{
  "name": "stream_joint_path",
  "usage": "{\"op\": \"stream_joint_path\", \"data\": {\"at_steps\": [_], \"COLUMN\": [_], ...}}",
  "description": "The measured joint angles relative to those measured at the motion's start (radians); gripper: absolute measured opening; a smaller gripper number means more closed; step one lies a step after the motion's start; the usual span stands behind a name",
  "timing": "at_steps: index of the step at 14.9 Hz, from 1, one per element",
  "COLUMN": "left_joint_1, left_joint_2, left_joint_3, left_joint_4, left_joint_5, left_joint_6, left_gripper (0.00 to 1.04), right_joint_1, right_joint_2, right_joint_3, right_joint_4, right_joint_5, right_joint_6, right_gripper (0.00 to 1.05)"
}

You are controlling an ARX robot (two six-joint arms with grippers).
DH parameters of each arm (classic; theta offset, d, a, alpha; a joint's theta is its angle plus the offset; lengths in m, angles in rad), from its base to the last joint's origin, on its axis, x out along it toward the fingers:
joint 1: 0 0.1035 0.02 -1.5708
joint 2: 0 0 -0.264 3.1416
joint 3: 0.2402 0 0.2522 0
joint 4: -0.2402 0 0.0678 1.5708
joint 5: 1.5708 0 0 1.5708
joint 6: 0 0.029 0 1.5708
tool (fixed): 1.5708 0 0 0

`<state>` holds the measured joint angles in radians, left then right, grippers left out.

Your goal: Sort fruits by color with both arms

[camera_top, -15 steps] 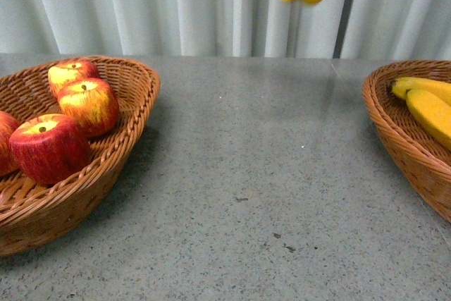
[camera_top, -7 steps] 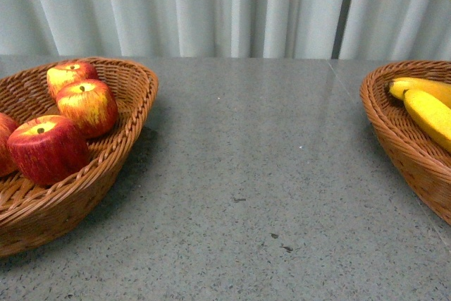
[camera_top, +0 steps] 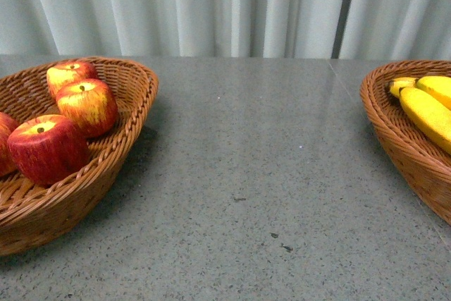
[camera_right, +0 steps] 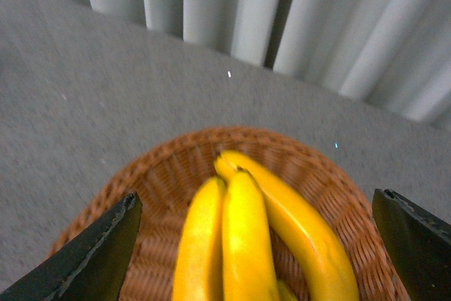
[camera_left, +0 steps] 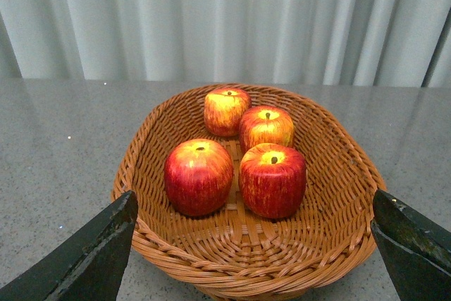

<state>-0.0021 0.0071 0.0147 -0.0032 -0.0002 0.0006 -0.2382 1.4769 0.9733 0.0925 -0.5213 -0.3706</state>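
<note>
No text, label, brand, number or sign can be read in any of the three views. The apples point(camera_left: 199, 176), the bananas point(camera_right: 243, 237), the wicker baskets point(camera_top: 134, 114) and the grey table point(camera_top: 261, 167) all show plain, unmarked surfaces. The pale curtain point(camera_top: 211, 5) behind them carries no print either.

No arm is seen in the front view. Left gripper point(camera_left: 250, 244) is held spread wide above the apple basket point(camera_left: 338, 244), nothing gripped. Right gripper point(camera_right: 254, 244) is likewise spread wide above the banana basket point(camera_right: 141, 174), nothing gripped.
</note>
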Motion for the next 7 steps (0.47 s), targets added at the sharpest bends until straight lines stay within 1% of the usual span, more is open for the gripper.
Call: {"op": "stream_joint_path", "data": {"at_steps": [1, 2, 3, 5, 6, 7], "left_joint_1": [0.0, 0.0, 0.0, 0.0, 0.0, 0.0], "left_joint_2": [0.0, 0.0, 0.0, 0.0, 0.0, 0.0], "left_joint_3": [0.0, 0.0, 0.0, 0.0, 0.0, 0.0], "left_joint_4": [0.0, 0.0, 0.0, 0.0, 0.0, 0.0], "left_joint_5": [0.0, 0.0, 0.0, 0.0, 0.0, 0.0], "left_joint_6": [0.0, 0.0, 0.0, 0.0, 0.0, 0.0], "left_gripper": [0.98, 0.98, 0.98, 0.98, 0.98, 0.98], "right_joint_1": [0.033, 0.064, 0.088, 0.094, 0.093, 0.085], "right_joint_2": [-0.035, -0.061, -0.083, -0.105, -0.117, -0.135], "right_joint_3": [0.002, 0.015, 0.022, 0.019, 0.006, -0.036], "right_joint_4": [0.047, 0.077, 0.084, 0.035, -0.017, -0.019], "right_joint_5": [0.009, 0.042, 0.095, 0.178, 0.194, 0.199], "right_joint_6": [0.057, 0.145, 0.235, 0.414, 0.472, 0.497], "right_gripper": [0.99, 0.97, 0.98, 0.98, 0.98, 0.98]}}
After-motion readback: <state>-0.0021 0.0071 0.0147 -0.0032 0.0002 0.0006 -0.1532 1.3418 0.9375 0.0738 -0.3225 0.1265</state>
